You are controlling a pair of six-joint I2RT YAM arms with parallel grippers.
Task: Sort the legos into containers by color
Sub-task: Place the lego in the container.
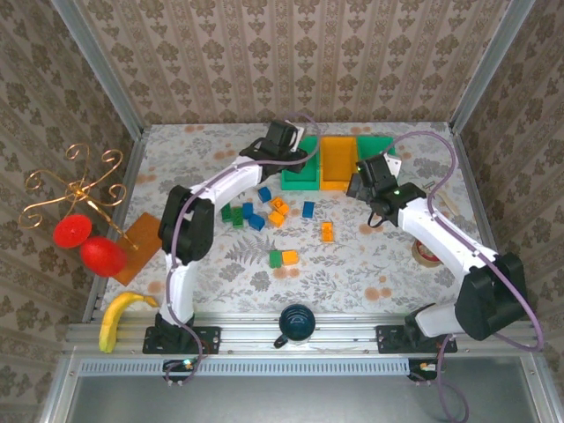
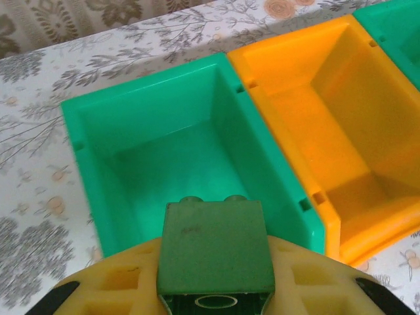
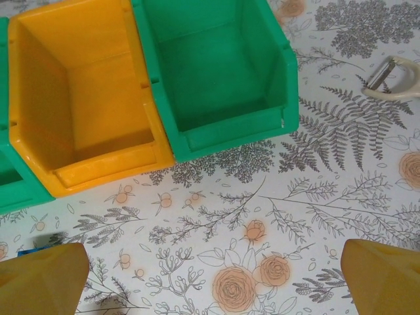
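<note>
The left hand [image 2: 213,295] is clenched on a green brick [image 2: 213,246], poised over the inside of the left green bin [image 2: 85,125]. If it lets go here, the brick should drop into that bin. It is already past the near wall. The orange bin [image 2: 295,36] sits touching alongside, so a bounce could land there. The right hand [image 3: 213,275] hangs released over bare counter. The other legos [image 1: 256,216] lie scattered before the bins. No readable writing anywhere, only a faint smudge on the brick.

Left claw [image 2: 215,285] clamped shut; right claw [image 3: 214,279] spread wide.
</note>
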